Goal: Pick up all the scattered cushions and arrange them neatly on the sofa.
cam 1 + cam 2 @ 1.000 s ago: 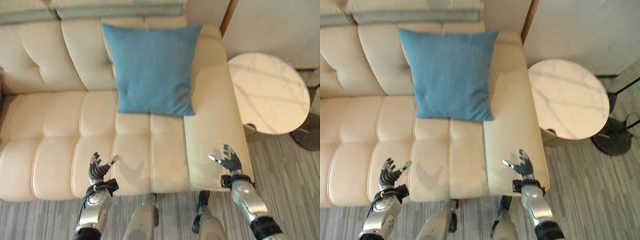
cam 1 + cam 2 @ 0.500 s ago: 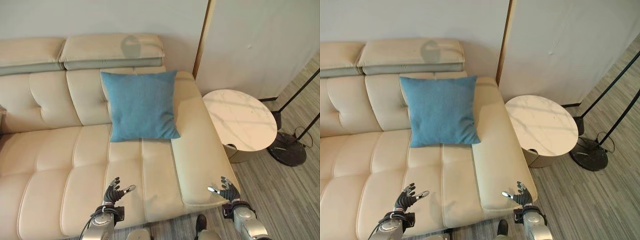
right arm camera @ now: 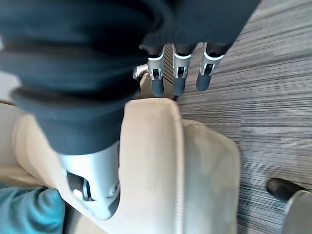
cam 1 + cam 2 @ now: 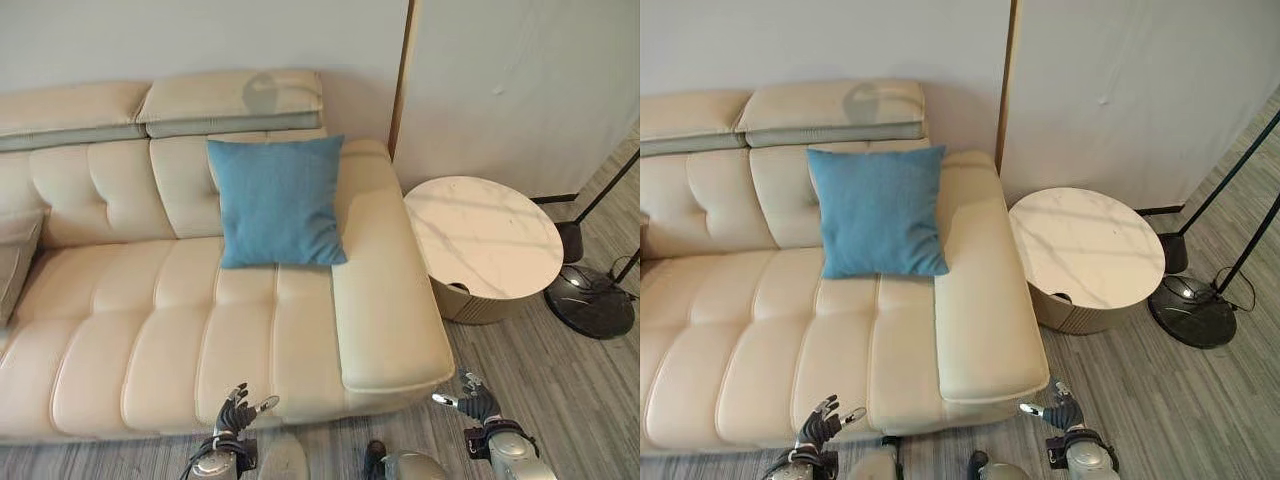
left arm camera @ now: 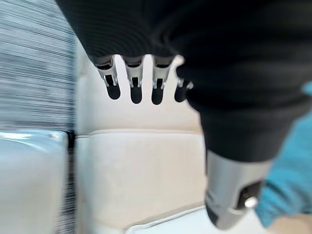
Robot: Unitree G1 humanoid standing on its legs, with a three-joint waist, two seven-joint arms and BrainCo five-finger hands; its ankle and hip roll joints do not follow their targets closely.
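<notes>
cushion (image 4: 276, 203) – propped on sofa (image 4: 150, 330) at 12 o'clock | soft, light – best gripped by an edge | left hand (image 4: 236, 413), right hand (image 4: 478, 403) – fingers spread, nothing held

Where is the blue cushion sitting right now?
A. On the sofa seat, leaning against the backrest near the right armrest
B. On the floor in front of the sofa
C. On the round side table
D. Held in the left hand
A: the blue cushion stands on the sofa seat, propped against the backrest beside the right armrest; both hands are open and hold nothing.
</notes>
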